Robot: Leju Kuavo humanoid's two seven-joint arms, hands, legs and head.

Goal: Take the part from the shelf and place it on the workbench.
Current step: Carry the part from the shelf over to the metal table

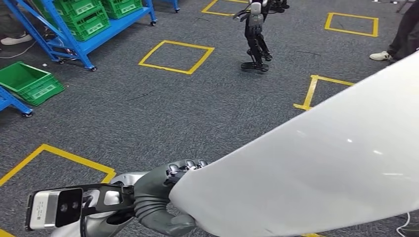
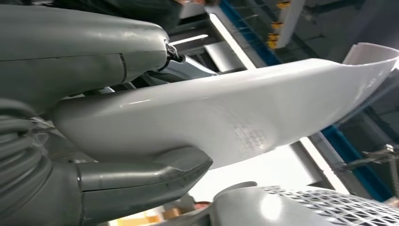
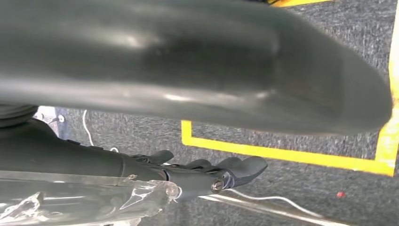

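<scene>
The part (image 1: 306, 168) is a large, glossy white curved panel that crosses the lower right of the head view. My left hand (image 1: 158, 197) grips its lower end, fingers curled over the top edge and thumb beneath. In the left wrist view the white part (image 2: 235, 113) lies clamped between the grey hand cover and the thumb (image 2: 141, 179). In the right wrist view, the fingers of my right hand (image 3: 207, 172) lie stretched out under a broad dark grey digit of the same hand, close to the camera. A strip of floor shows between them, and the white part is not seen in that view.
Grey carpet with yellow taped squares (image 1: 176, 57) stretches ahead. Blue shelves with green crates (image 1: 84, 19) stand at the far left, and a green crate (image 1: 29, 81) sits on the floor. A small humanoid robot (image 1: 256, 34) stands ahead. A person's legs (image 1: 400, 39) are far right.
</scene>
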